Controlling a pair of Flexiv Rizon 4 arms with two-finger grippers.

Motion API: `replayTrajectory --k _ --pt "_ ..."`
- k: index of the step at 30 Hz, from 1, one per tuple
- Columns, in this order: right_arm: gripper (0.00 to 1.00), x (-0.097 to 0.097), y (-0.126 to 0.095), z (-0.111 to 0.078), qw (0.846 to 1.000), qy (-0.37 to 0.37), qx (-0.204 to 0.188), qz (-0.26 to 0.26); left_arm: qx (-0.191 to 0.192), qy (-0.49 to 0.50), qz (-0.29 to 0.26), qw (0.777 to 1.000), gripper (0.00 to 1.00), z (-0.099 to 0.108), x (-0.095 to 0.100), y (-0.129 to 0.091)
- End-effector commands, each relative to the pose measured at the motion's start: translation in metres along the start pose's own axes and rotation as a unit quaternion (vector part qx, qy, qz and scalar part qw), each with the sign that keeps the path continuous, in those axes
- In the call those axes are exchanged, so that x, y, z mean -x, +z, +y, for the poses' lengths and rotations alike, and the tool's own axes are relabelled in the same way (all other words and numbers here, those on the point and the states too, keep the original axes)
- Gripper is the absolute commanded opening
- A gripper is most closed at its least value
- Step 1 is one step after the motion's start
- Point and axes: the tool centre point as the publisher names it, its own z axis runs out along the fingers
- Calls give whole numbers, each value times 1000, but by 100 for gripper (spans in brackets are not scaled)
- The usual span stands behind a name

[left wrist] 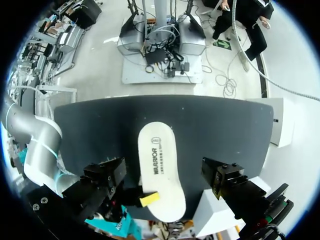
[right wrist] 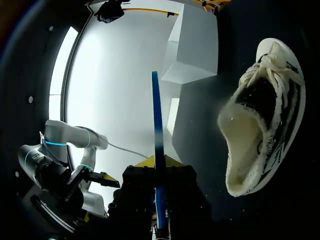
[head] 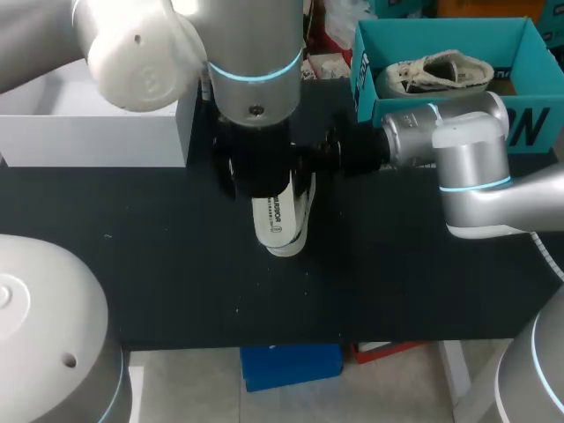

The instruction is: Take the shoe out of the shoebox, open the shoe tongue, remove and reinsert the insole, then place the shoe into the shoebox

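Note:
My right gripper (right wrist: 159,170) is shut on the toe end of a white printed insole (left wrist: 159,165) and holds it over the middle of the black table (head: 176,264). The right wrist view shows the insole edge-on as a thin blue strip (right wrist: 157,125). My left gripper (left wrist: 165,176) hangs open above the insole, with its black fingers (left wrist: 106,175) well clear on both sides. A white laced shoe (right wrist: 260,120) lies on the table beside the insole. In the head view only the shoe's edge (head: 304,216) shows past the insole (head: 275,220). The teal shoebox (head: 520,128) stands at the back right.
A second white shoe (head: 436,72) lies in the teal shoebox. A white box (head: 88,132) stands at the back left of the table. My left arm (head: 256,79) partly hides both grippers in the head view. My right arm (head: 441,141) comes in in front of the shoebox.

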Motion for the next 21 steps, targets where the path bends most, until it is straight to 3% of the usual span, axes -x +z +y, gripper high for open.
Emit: replayTrajectory --k 1,10,11,15,21 --pt "0 -1 0 0 1000 1 0 -1 17 3 -8 1000 100 -11 -2 5" --pt "0 -1 0 0 1000 1 0 -1 45 -2 -60 997 100 -17 -7 -2" --pt "0 -1 0 0 1000 1 0 -1 37 -7 -95 995 100 -15 -11 -1" --pt "0 -1 0 0 1000 1 0 -1 48 -15 -141 989 100 -11 -21 -1" --pt "0 -1 0 0 1000 1 0 -1 95 14 -242 965 100 -6 -32 -4"
